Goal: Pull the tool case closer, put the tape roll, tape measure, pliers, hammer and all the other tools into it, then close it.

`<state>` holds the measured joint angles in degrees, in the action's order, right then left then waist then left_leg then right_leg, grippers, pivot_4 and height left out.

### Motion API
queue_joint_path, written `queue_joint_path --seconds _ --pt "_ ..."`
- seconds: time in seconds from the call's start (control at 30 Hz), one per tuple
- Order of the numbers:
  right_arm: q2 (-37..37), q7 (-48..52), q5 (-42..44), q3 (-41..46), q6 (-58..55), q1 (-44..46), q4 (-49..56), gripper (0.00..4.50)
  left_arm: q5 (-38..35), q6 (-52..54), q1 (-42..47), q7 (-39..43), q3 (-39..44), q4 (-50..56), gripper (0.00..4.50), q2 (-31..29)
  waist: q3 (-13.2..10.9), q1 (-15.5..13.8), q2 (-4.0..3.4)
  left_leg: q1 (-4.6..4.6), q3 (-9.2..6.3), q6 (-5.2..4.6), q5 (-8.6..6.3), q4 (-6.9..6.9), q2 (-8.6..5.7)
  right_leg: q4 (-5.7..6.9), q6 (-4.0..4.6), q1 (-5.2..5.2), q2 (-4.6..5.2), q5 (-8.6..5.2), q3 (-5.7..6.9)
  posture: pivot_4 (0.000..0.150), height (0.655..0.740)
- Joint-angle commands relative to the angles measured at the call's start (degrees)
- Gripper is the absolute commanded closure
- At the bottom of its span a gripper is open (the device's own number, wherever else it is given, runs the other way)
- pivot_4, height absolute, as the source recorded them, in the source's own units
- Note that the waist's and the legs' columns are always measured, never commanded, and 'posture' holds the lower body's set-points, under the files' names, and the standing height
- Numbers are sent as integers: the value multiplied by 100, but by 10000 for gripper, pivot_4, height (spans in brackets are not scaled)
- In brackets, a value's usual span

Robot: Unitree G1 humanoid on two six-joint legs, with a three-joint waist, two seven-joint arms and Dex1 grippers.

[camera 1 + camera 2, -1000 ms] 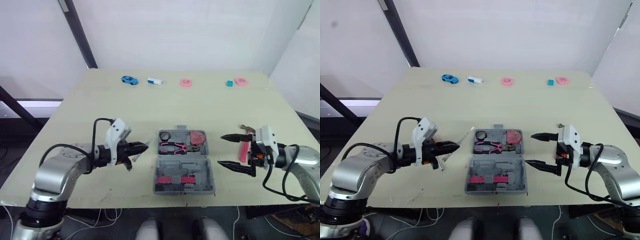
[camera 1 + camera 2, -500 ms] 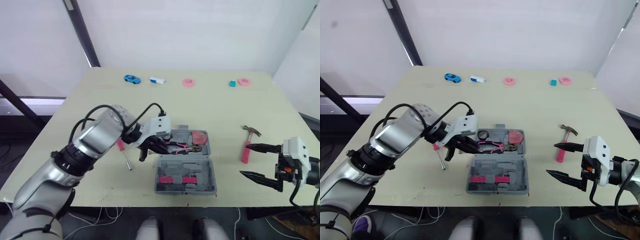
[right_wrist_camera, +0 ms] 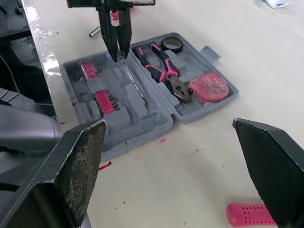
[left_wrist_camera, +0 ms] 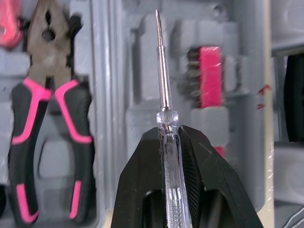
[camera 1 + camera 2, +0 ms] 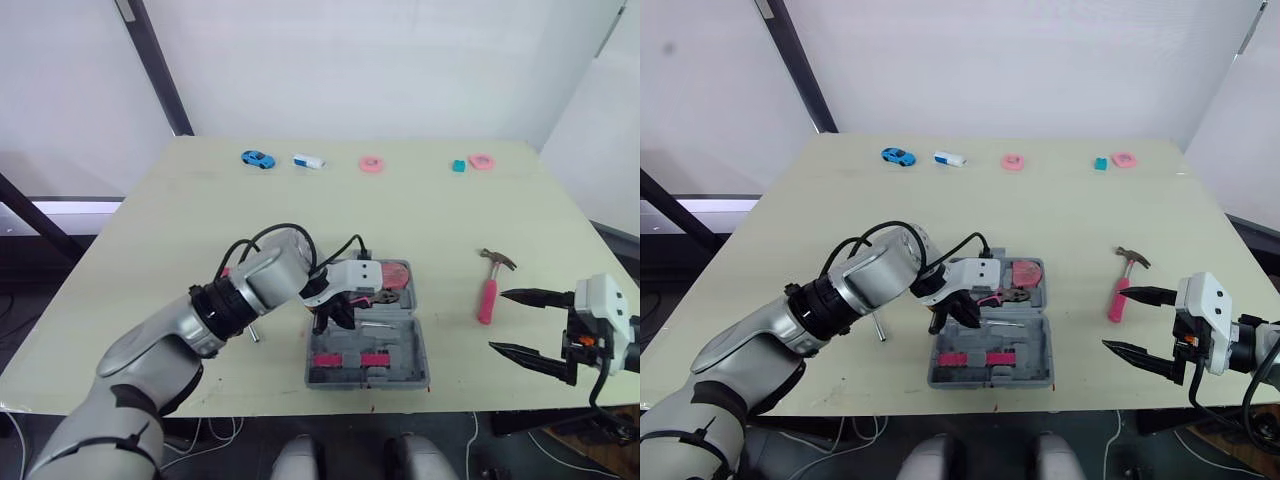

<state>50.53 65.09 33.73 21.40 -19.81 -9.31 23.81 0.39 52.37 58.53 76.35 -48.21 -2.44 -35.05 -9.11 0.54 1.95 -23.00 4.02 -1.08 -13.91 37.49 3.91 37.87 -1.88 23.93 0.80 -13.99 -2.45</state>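
The grey tool case (image 5: 402, 342) lies open near the table's front edge. Its far half holds the pink-handled pliers (image 4: 47, 118), the pink tape measure (image 5: 396, 274) and the black tape roll (image 3: 172, 44). The near half carries pink bit strips (image 4: 209, 71). My left gripper (image 5: 335, 312) hangs over the near half, shut on a clear-handled screwdriver (image 4: 164, 102) whose tip points at a moulded slot. The pink-handled hammer (image 5: 489, 288) lies on the table right of the case. My right gripper (image 5: 498, 320) stands open beside the hammer, holding nothing.
A second, pink-handled screwdriver (image 5: 878, 328) lies left of the case, partly hidden by my left arm. Along the far edge sit a blue toy car (image 5: 258, 159), a white item (image 5: 308, 161), a pink ring (image 5: 371, 164), a teal block (image 5: 458, 166) and another pink piece (image 5: 481, 161).
My left gripper has carried the clear screwdriver rightward from the case's left edge to above its near half. The right gripper has stayed open at the table's right front.
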Motion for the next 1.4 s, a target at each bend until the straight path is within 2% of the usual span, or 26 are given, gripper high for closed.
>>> queue_joint_path --seconds 0.03,0.53,1.17,1.23,1.33,1.4 --pt "89 7 87 174 18 59 138 0 190 -136 154 39 -126 -175 44598 181 0 -6 0 -1 1 0 0 1 -1 0 0 0 1 0 -1 1500 7400" --pt "9 -101 83 165 55 -38 237 0 539 4 129 22 -199 -769 44598 571 0 -5 0 -1 -1 0 0 3 -3 2 -1 0 2 0 0 1500 7400" --pt "-75 -172 72 129 108 -169 317 0 860 -516 69 -2 -137 -1066 44598 594 0 0 0 -1 -2 0 0 5 -3 7 -2 0 2 1 0 1500 7400" --pt "-74 -166 77 134 109 -182 320 0 914 -644 64 -73 -84 -1065 34264 582 0 -1 0 -1 -1 0 0 6 -3 7 -1 0 2 1 0 1500 7400" --pt "-76 -161 83 132 105 -191 323 0 965 -790 86 -89 16 -951 22722 489 1 -9 -1 0 -2 0 0 9 -4 9 -2 -2 4 1 -1 1500 7400" --pt "-80 -159 79 122 107 -193 320 0 940 -793 106 8 72 -825 22722 373 1 -13 -1 -2 -6 -1 1 22 -4 14 -2 -2 3 1 1 1500 7400"
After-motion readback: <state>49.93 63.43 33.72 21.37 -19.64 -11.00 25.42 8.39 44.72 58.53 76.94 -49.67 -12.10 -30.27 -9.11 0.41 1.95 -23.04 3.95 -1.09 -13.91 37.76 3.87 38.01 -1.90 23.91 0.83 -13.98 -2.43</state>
